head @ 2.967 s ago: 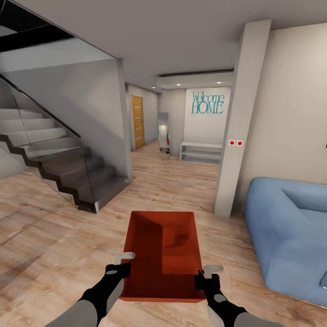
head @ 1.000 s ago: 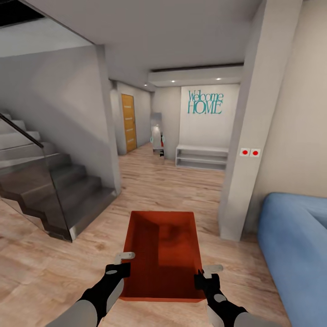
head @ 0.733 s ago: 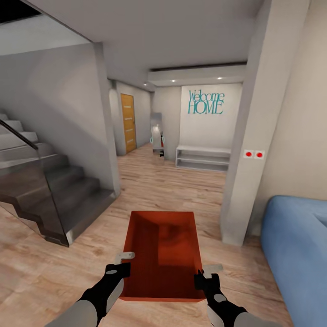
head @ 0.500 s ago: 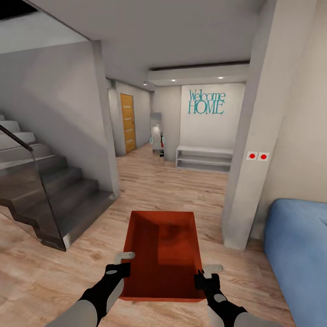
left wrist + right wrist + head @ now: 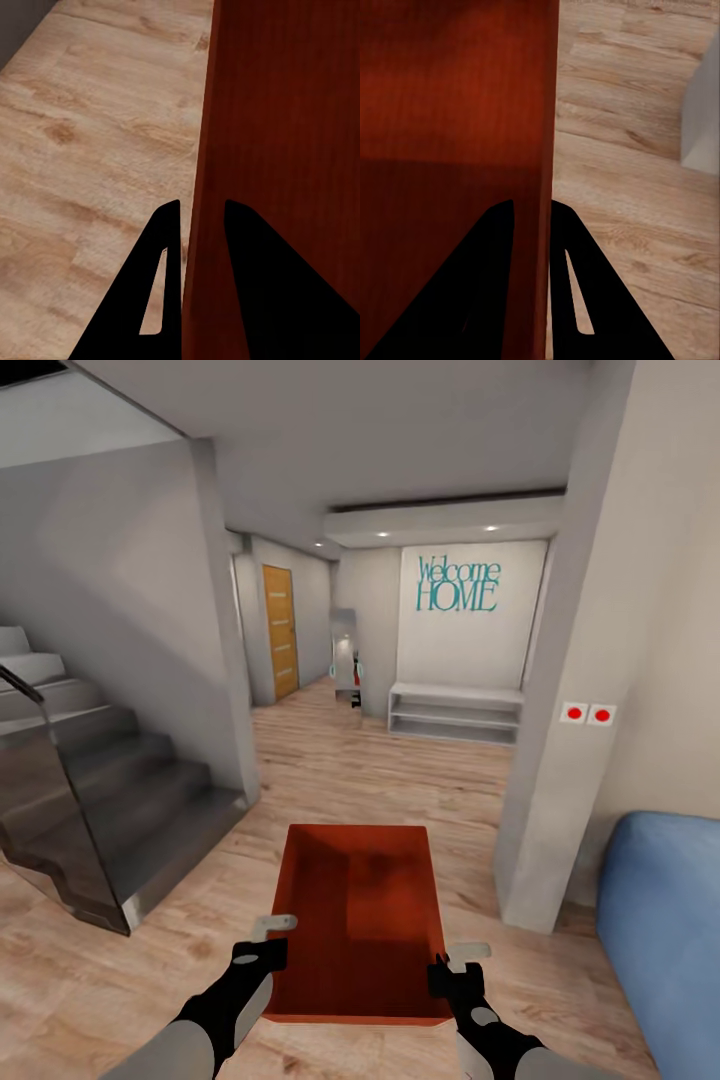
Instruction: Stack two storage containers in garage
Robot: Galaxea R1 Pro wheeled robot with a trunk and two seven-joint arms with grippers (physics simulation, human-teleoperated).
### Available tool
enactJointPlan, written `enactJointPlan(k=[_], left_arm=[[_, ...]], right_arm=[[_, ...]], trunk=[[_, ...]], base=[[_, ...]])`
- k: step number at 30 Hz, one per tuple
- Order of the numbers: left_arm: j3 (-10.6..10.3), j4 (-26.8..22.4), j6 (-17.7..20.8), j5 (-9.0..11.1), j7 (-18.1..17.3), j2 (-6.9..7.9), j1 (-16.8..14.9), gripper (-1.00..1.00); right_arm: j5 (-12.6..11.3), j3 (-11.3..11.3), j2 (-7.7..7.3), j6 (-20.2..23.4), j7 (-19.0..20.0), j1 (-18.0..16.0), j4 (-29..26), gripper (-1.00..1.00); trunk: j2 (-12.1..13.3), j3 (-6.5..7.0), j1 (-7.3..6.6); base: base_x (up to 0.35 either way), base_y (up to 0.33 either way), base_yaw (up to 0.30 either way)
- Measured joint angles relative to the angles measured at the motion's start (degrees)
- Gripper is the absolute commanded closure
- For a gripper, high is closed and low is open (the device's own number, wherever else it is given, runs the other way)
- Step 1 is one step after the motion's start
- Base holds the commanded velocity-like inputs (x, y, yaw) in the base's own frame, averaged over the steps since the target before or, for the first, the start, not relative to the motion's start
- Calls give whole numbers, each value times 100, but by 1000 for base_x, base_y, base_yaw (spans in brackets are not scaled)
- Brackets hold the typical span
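Orange-red storage container (image 5: 362,920) sits up off the wood-plank floor (image 5: 130,950), carried out front, with the left gripper (image 5: 268,940) pinching its left wall and the right gripper (image 5: 455,965) clamped on the right wall. Grey stairs (image 5: 90,800) left, blue sofa (image 5: 665,930) right. Further back, a white pillar (image 5: 560,690), then a low shelf (image 5: 455,712) under "Welcome HOME" lettering (image 5: 457,585).
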Motion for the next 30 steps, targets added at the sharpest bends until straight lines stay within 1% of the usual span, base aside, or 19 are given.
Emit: enactJointPlan(k=[30], left_arm=[[-8,2,0,10,18,-4,0,100]], right_arm=[[7,0,-1,6,-6,0,-2,100]], trunk=[[0,0,0]], base=[[321,0,0]])
